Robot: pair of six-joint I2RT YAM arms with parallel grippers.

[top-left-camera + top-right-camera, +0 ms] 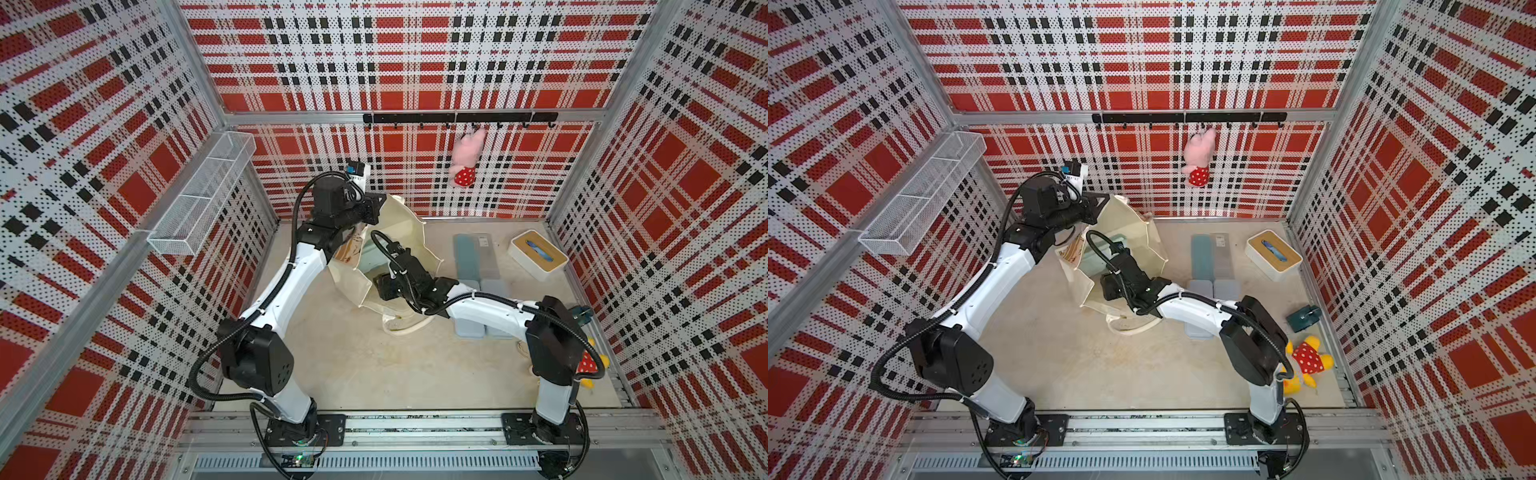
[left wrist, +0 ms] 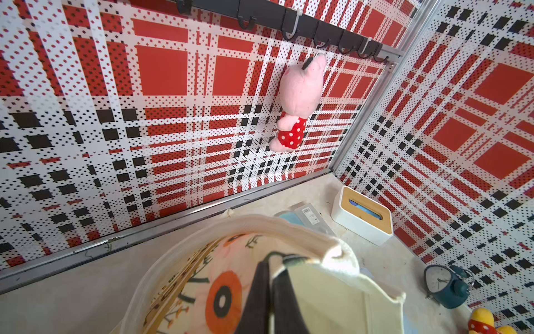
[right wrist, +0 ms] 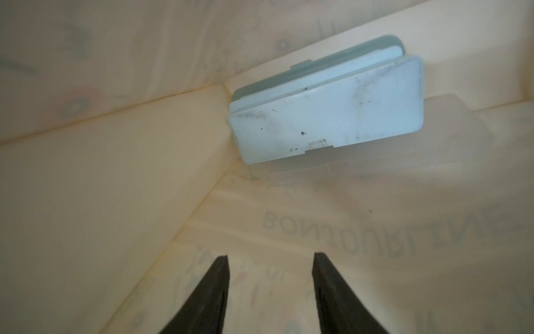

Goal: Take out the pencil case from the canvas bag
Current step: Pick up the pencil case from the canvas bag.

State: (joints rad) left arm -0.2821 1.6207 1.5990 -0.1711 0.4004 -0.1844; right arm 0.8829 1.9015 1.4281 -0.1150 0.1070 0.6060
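The cream canvas bag [image 1: 401, 224] [image 1: 1129, 232] stands open at the back middle of the table. My left gripper [image 2: 270, 261] is shut on its rim beside the orange flower print [image 2: 222, 297] and holds the mouth up. My right arm reaches down into the bag [image 3: 115, 173]. Its gripper [image 3: 270, 256] is open, with nothing between the black fingers [image 3: 219, 277]. The pale blue pencil case [image 3: 326, 115] lies in a bottom corner of the bag, ahead of the fingertips and apart from them. In both top views the right gripper is visible inside the bag.
Blue-grey cases [image 1: 476, 253] lie on the table right of the bag. A white box with a wooden lid [image 1: 538, 253] stands beyond them. A teal alarm clock [image 1: 1304, 318] and a yellow plush [image 1: 1308, 361] sit near the right wall. A pink plush [image 1: 467, 160] hangs from the hook rail.
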